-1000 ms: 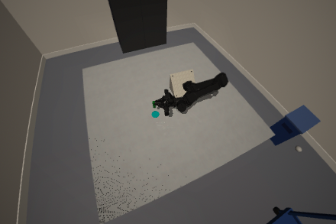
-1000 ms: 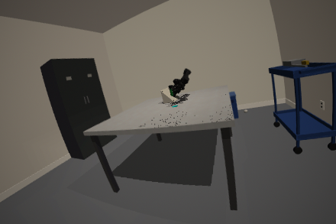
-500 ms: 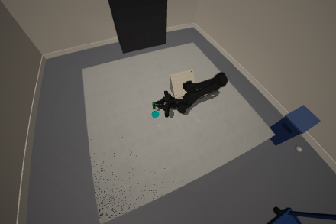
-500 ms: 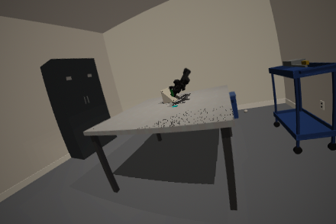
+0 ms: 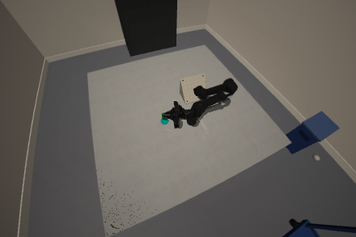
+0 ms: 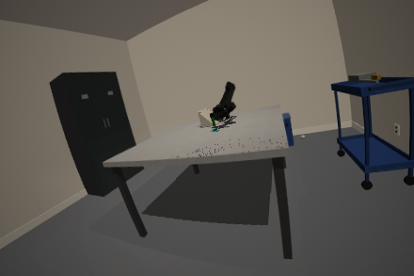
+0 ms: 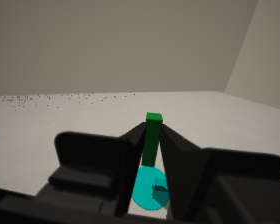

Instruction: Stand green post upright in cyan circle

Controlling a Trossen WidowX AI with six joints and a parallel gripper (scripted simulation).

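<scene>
The green post (image 5: 163,115) (image 6: 214,122) (image 7: 151,142) is close to upright, its top end showing between the fingertips in the wrist view. My gripper (image 7: 153,126) is shut on it. In the exterior view a small gap shows between the post's lower end and the cyan circle (image 5: 164,121) (image 6: 214,131) (image 7: 145,189), so the post is held above the table. In the wrist view the post's lower end meets the circle's far edge, and a dark shadow falls on the circle. Whether the post is exactly over the circle's middle, I cannot tell.
A cream sloped block (image 5: 193,88) (image 6: 204,117) with dark dots at its corners stands on the table (image 5: 133,152) (image 6: 160,149) beside the arm. Small dark specks are scattered over one corner of the table. A dark cabinet, a blue bin and a blue cart stand off the table.
</scene>
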